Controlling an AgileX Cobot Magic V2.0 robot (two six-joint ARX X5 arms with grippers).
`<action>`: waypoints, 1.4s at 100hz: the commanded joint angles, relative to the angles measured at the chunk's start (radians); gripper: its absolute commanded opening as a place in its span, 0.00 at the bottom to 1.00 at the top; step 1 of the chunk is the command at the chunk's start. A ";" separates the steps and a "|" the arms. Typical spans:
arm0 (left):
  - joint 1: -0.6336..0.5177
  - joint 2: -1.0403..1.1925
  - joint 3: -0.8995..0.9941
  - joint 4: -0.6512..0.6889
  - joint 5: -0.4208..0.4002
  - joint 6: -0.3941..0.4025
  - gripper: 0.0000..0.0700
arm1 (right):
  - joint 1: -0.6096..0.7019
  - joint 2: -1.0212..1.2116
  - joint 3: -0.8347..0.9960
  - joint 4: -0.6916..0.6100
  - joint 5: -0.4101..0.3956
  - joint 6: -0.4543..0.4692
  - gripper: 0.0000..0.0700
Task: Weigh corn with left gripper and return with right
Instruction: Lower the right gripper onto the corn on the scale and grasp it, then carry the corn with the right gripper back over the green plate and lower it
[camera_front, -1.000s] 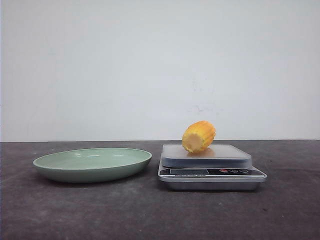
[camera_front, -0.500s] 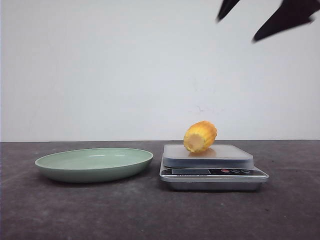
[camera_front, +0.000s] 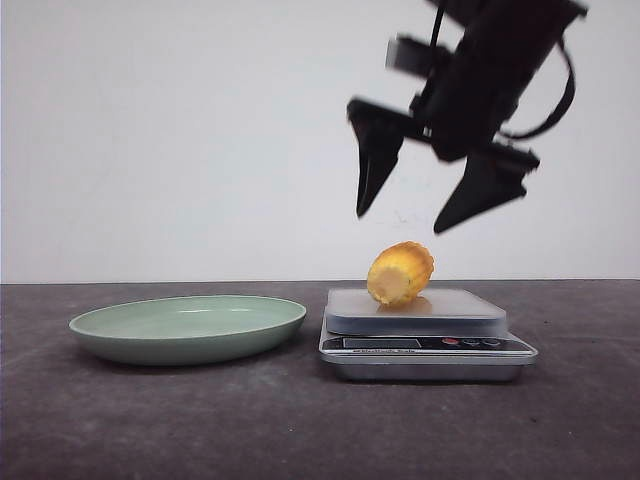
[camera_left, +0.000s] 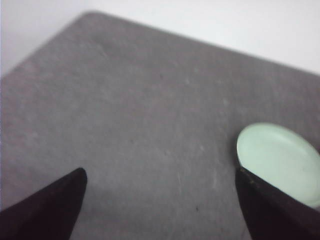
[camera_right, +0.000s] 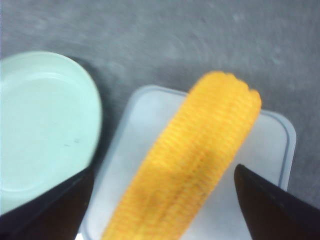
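The corn (camera_front: 400, 273), a short yellow-orange cob piece, lies on the platform of a silver kitchen scale (camera_front: 425, 345). My right gripper (camera_front: 400, 222) hangs open just above the corn, its two black fingers spread to either side. In the right wrist view the corn (camera_right: 195, 160) lies between the open fingers of the right gripper (camera_right: 163, 170), on the scale's platform (camera_right: 270, 145). My left gripper (camera_left: 160, 172) is open and empty over bare table. It is out of the front view.
A pale green plate (camera_front: 188, 328) stands empty on the dark table to the left of the scale. It also shows in the right wrist view (camera_right: 40, 125) and the left wrist view (camera_left: 277, 160). A white wall stands behind the table.
My right gripper has come down from the upper right into view and now hangs open just above the corn. The corn, scale and plate have not moved.
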 joint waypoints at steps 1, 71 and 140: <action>-0.006 -0.005 0.005 -0.024 0.007 -0.008 0.79 | 0.006 0.040 0.016 0.025 0.004 0.034 0.81; -0.006 -0.005 0.003 -0.022 0.006 0.019 0.79 | 0.085 -0.027 0.024 0.046 0.063 0.048 0.00; -0.006 -0.005 0.003 0.002 0.010 0.018 0.79 | 0.330 0.264 0.470 -0.021 0.029 0.067 0.00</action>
